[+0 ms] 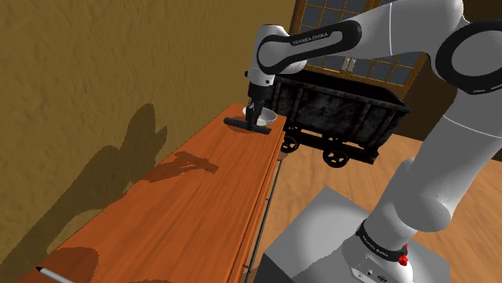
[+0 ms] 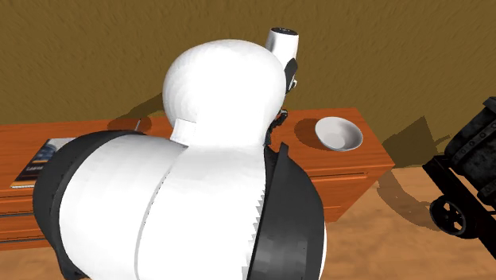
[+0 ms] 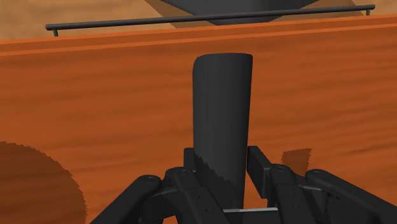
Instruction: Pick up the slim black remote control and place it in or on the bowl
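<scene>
- Nearest in the shoulder view is the grey stand [image 1: 322, 233]. The white arm [image 1: 450, 145] rises off it. There's a ring with tiny writing at its base, but I can't read it.
- The forearm's label [image 1: 310, 37] reads "FRANKA EMIKA" in white on black.
- The long orange-brown wooden cabinet [image 1: 161, 217] runs away along the tan wall [image 1: 96, 72].
- A book [image 2: 40, 161] lies flat at one end of the cabinet. Its cover text is too small to make out.
- At the far end of the cabinet, the gripper [image 1: 256, 115] points down with the remote [image 3: 222, 114] in it. The fingers [image 3: 191, 167] are closed narrow on its sides, and it sticks out level past them.
- The remote is plain black with no visible buttons or print. I can't tell if it's touching the wood or just above it.
- The white bowl [image 2: 339, 133] sits upright just beyond the remote, near the cabinet's end.
- Past the cabinet, a black wheeled cart [image 1: 346, 108] stands on the floor.
- A paned window [image 1: 338, 16] is behind the cart.
</scene>
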